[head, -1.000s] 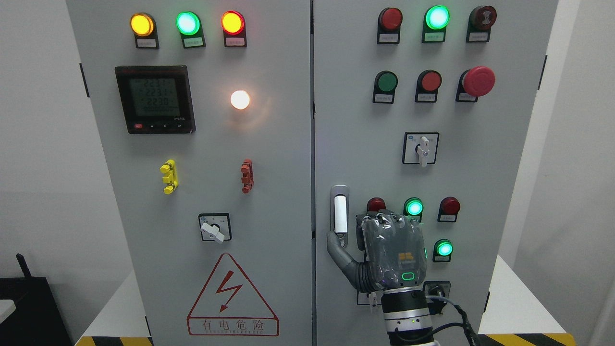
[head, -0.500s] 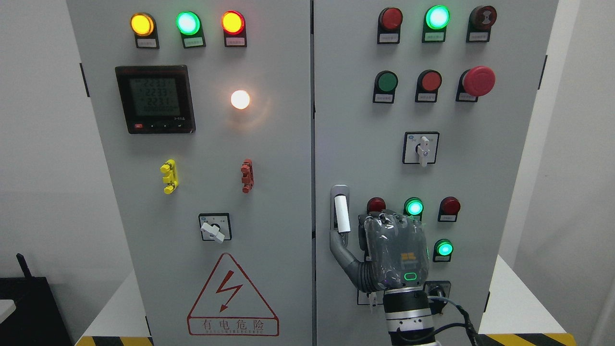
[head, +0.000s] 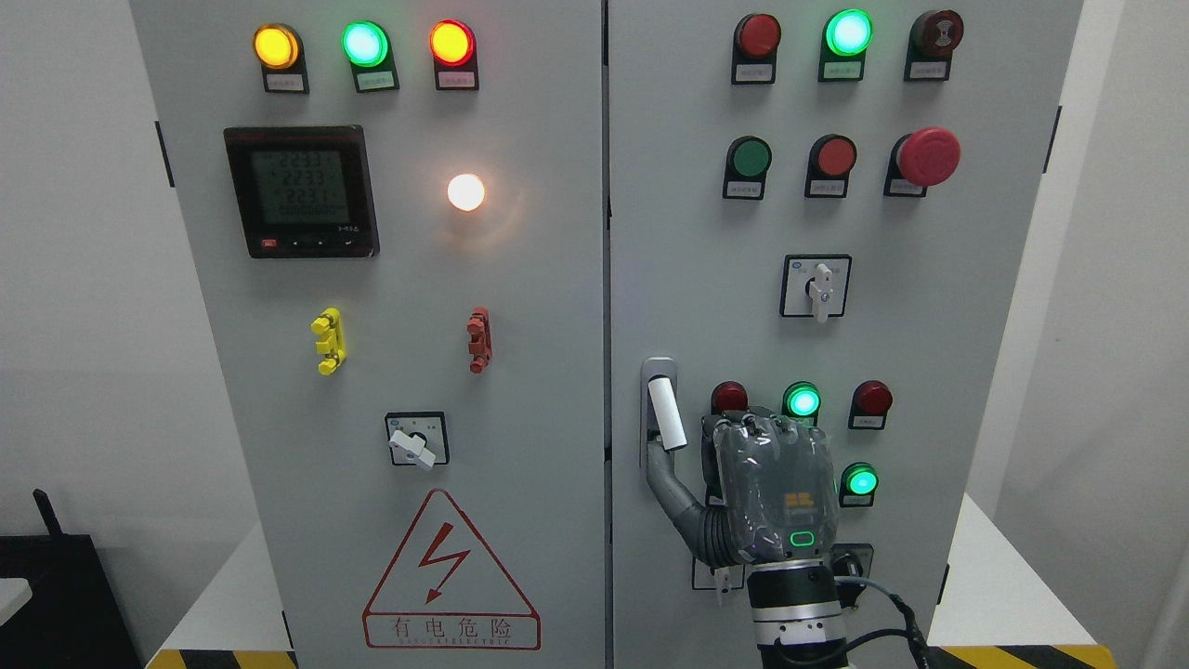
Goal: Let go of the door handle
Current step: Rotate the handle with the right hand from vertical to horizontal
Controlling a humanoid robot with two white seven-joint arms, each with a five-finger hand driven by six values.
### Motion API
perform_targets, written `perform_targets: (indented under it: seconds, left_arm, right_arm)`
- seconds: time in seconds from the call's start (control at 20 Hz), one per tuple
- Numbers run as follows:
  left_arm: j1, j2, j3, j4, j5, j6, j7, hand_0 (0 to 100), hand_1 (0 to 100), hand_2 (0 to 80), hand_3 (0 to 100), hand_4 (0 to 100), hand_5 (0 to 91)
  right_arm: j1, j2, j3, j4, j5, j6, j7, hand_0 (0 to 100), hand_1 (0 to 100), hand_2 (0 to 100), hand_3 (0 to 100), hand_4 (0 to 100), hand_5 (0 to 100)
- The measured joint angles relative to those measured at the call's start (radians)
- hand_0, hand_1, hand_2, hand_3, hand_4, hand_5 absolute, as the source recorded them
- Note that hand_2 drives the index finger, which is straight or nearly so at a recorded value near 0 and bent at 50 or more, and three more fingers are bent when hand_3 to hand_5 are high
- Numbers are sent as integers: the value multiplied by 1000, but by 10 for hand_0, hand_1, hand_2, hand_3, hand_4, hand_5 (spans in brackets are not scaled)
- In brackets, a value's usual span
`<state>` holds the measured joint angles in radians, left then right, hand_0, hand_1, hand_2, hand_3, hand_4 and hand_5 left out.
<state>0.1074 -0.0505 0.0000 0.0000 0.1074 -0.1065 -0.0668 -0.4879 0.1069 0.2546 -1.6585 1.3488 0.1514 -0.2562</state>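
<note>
- Right arm comes in at bottom edge, right of centre, forearm near vertical; cable loops off wrist to the right.
- Right robot hand (head: 776, 483) upright, back of hand twd camera, green LED lit low on it.
- Four fingers (head: 762, 429) curled fwd at top, tips hidden.
- Thumb (head: 671, 483) stretched up-left, apart from the rest.
- Left arm not seen.

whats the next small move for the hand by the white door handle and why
Probably keep moving the right hand slightly right, to swing the handle further out. Its grey thumb appears to touch the lower end of the white door handle, which sits tilted out of its metal recess, while the other fingers are curled beside it.
</note>
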Motion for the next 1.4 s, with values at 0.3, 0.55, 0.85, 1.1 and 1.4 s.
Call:
perform_targets:
  seconds: [0.3, 0.55, 0.85, 1.1, 1.4]
  left_arm:
    - [0, 0, 0, 0, 0, 0, 0, 120, 389, 0, 0, 0, 0]
    - [0, 0, 0, 0, 0, 0, 0, 120, 389, 0, 0, 0, 0]
    - [0, 0, 0, 0, 0, 0, 0, 120, 389, 0, 0, 0, 0]
    - [0, 0, 0, 0, 0, 0, 0, 120, 389, 0, 0, 0, 0]
    - [0, 0, 0, 0, 0, 0, 0, 120, 389, 0, 0, 0, 0]
  right_arm:
    - [6, -2, -10, -6, -7, 0, -4, 464, 365, 925, 1000, 923, 992]
    - [7, -3, -16, -10, -12, 0, -4, 467, 366, 925, 1000, 924, 992]
    - [8, -4, -24, -14, -18, 0, -8, 469, 366, 924, 1000, 925, 992]
    - [4, -5, -29, -20, -21, 0, -1, 469, 367, 925, 1000, 925, 991]
    - [0, -7, -37, -24, -23, -1, 0, 465, 376, 924, 1000, 926, 991]
